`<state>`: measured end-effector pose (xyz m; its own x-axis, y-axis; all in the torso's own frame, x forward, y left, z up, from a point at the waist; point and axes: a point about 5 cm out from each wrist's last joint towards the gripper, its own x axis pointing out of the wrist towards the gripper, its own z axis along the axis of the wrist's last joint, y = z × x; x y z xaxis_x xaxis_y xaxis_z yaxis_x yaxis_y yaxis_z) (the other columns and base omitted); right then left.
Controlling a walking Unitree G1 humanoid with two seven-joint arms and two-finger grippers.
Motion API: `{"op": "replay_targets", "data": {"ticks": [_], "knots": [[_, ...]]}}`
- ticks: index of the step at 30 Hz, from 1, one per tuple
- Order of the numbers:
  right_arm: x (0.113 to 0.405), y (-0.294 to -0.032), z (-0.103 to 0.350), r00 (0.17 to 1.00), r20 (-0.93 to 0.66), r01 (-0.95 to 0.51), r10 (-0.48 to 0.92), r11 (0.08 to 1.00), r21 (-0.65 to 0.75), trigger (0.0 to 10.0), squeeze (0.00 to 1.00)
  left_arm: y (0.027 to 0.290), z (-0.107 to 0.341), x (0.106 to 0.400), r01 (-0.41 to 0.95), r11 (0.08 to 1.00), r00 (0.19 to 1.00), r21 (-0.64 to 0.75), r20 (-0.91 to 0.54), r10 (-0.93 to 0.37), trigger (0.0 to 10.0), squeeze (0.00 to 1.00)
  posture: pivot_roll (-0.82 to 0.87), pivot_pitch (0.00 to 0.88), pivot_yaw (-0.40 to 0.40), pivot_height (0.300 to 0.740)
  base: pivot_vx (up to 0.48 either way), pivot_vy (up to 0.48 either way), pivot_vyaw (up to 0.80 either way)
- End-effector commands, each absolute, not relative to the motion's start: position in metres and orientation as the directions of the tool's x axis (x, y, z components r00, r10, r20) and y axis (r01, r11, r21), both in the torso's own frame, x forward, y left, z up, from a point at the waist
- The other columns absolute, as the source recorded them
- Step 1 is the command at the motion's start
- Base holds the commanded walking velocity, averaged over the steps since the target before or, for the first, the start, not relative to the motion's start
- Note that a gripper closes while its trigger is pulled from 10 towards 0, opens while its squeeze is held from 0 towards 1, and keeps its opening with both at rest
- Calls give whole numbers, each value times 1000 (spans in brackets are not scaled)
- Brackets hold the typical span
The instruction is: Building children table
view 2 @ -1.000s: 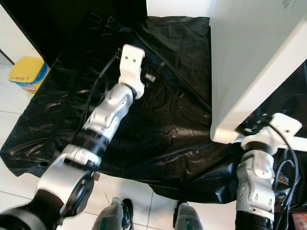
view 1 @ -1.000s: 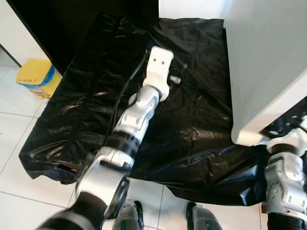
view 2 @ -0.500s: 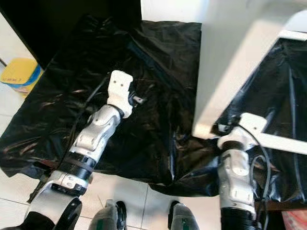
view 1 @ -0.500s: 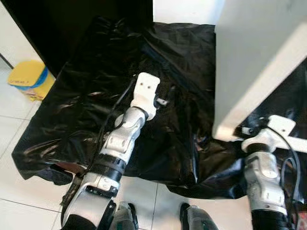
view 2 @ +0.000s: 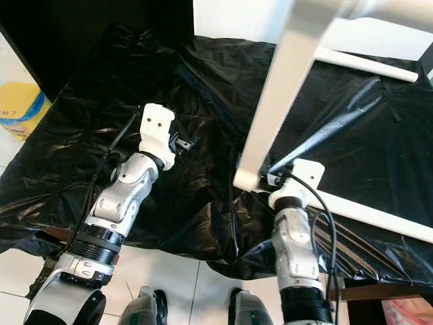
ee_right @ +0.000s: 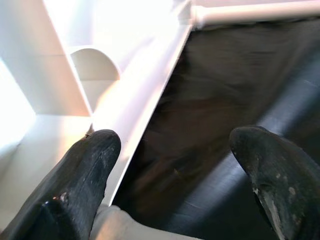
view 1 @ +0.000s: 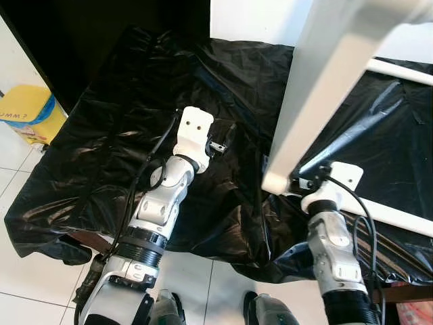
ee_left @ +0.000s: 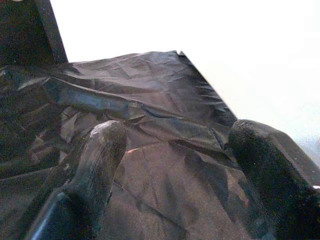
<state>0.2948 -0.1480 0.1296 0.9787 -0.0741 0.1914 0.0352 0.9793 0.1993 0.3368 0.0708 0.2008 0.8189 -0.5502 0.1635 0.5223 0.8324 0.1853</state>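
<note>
White children's table (view 1: 318, 101), smooth and flat-sided, tilted up on the robot's right over a crumpled, glossy black plastic sheet (view 1: 122, 135); its lower corner sits just left of the right gripper (ee_right: 170, 165), and a round white leg (view 2: 365, 66) and a straight white rail (view 1: 399, 220) run across the sheet behind and beside it. In the right wrist view the right gripper's two black fingers (ee_right: 75, 185) are spread wide apart and grasp nothing, one finger lying close against the table's white underside and inner frame, the other over the black sheet. The left gripper (ee_left: 175, 175), on the robot's left and well apart from the table, hangs over the wrinkled sheet with its fingers (ee_left: 95, 165) likewise parted and empty. The sheet covers a low surface and drapes over its front edge onto a floor of pale square tiles (view 1: 27, 271). A yellow container with a blue band (view 1: 27, 112) stands on the tiles at the far left, beside a dark panel (view 1: 81, 34). A white wall (view 1: 250, 17) rises behind the sheet. The robot's two feet (view 1: 169, 311) show at the near edge.
</note>
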Motion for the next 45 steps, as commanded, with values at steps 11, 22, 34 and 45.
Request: {"op": "replay_targets", "data": {"ticks": [11,22,34,45], "knots": [[306,-113,126,980,190,-94,62,982,161,10000,0,66,190,318,687,705,699,176,105,-707,10000,0,38,132,-47,740,0,0,0],[300,-137,135,968,249,-29,3,994,102,10000,0,80,180,296,794,575,580,197,38,-814,10000,0,32,128,-37,740,0,0,0],[280,-167,131,972,236,8,-7,1000,-5,10000,0,65,171,265,901,410,416,143,-14,-909,10000,0,25,139,-55,740,0,0,0],[297,-115,133,941,186,-287,284,958,-9,10000,0,55,172,256,931,339,347,135,-34,-937,10000,0,33,134,-61,740,0,0,0]]}}
